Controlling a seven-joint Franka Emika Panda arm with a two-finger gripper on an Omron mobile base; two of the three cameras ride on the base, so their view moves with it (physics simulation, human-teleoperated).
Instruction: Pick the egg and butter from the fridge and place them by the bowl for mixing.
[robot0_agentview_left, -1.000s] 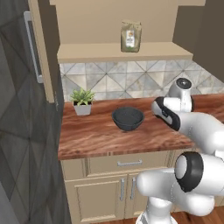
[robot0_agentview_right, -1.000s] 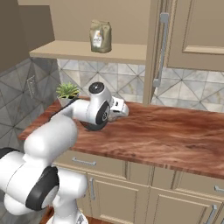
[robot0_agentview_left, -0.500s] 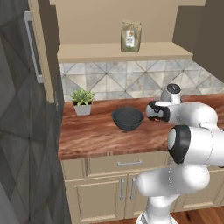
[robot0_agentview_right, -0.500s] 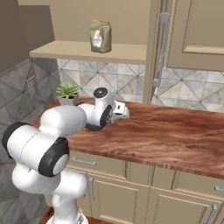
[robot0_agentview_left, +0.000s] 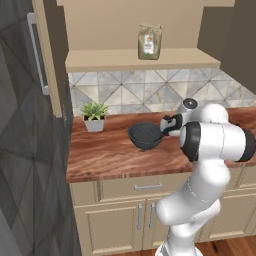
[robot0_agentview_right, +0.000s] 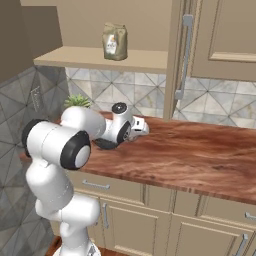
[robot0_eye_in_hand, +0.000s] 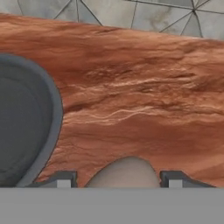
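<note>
The dark grey bowl (robot0_agentview_left: 146, 136) stands on the wooden counter (robot0_agentview_left: 110, 155), and the hand view has its rim at the left (robot0_eye_in_hand: 26, 127). My gripper (robot0_agentview_left: 167, 125) hovers low over the counter just right of the bowl, also seen from the other side (robot0_agentview_right: 143, 127). In the hand view the brownish-grey egg (robot0_eye_in_hand: 123, 173) sits between the two finger tips (robot0_eye_in_hand: 64, 179) of the gripper (robot0_eye_in_hand: 120, 180), which is shut on it. The grey tiled wall fills the left edge. The butter is out of view.
A small potted plant (robot0_agentview_left: 94, 116) stands at the back left of the counter. A brown bag (robot0_agentview_left: 149, 41) sits on the shelf above. Bare counter stretches to the right of the hand (robot0_agentview_right: 200, 150). A tall cabinet with a bar handle (robot0_agentview_right: 184, 55) rises at the right.
The arm has swung its hand left along the counter, closer to the bowl, and the elbow has folded up in front of the cameras. The egg stays in the fingers.
</note>
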